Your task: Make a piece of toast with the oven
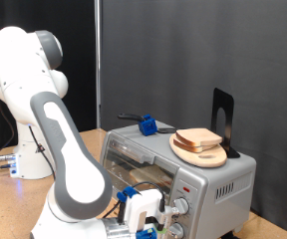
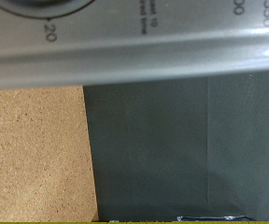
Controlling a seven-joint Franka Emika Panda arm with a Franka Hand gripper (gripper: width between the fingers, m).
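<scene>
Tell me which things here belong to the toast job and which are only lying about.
Belong to the job:
- oven, with its knobs
- two slices of toast, lying on the wooden plate on top of the oven
- gripper, low in front of the oven's knobs

Only lying about:
- blue tool on the oven top
- black stand behind the plate

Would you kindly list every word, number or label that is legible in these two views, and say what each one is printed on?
"20": on the oven front panel, beside a dial's edge, in the wrist view.
"350": partly cut off at the same panel's corner, wrist view.
Small rotated wording between them: too blurred to read.
Exterior view: no readable print on the oven, its knobs, or the gripper by them.
</scene>
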